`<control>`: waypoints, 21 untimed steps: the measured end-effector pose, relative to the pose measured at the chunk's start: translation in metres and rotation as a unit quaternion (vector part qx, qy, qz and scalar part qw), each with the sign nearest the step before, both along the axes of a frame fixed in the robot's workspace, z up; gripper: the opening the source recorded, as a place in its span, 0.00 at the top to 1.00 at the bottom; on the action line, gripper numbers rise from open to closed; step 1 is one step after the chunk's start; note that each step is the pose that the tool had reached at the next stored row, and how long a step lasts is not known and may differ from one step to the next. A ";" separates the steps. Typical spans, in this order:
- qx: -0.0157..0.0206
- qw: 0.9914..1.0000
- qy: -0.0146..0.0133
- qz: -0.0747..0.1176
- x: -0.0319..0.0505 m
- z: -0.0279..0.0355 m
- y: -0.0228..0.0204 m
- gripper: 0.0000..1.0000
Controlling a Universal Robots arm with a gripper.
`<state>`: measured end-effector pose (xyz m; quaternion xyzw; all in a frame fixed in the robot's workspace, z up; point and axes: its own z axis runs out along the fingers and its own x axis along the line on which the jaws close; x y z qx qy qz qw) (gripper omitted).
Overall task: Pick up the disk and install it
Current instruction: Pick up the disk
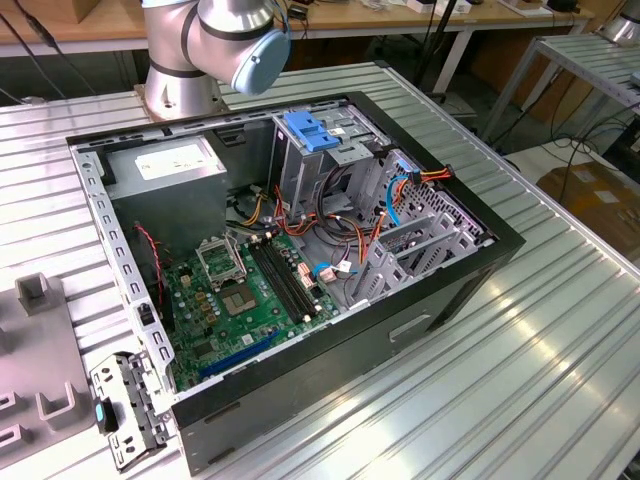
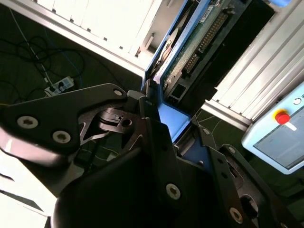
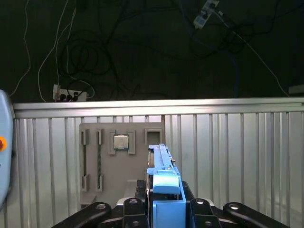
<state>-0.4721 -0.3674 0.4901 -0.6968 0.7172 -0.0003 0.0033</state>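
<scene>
Black gripper point(image 3: 166, 209) holding the disk point(image 3: 164, 173), a flat grey drive in a bright blue plastic carrier.
Its jaws are closed on the carrier's sides, and the disk is held edge-on, with a grey fixture plate point(image 3: 137, 166) and a ribbed aluminium table point(image 3: 237, 152) behind.

The gripper point(image 3: 165, 195), clamped on the disk point(image 3: 163, 164), hangs in open space over the table point(image 3: 237, 156). Inside the case point(image 1: 470, 275), cables point(image 1: 335, 215) and a cage point(image 1: 295, 175) crowd the exterior view's upper middle.
</scene>
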 end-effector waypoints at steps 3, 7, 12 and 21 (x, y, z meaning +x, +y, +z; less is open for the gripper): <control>0.000 1.000 0.000 0.000 0.0000 0.0014 0.0000 0.63; 0.000 1.000 0.000 0.000 0.0013 0.0016 -0.0001 0.63; 0.000 1.000 0.000 0.000 0.0086 0.0015 0.0000 0.63; 0.000 1.000 0.000 0.000 0.0213 0.0015 0.0000 0.63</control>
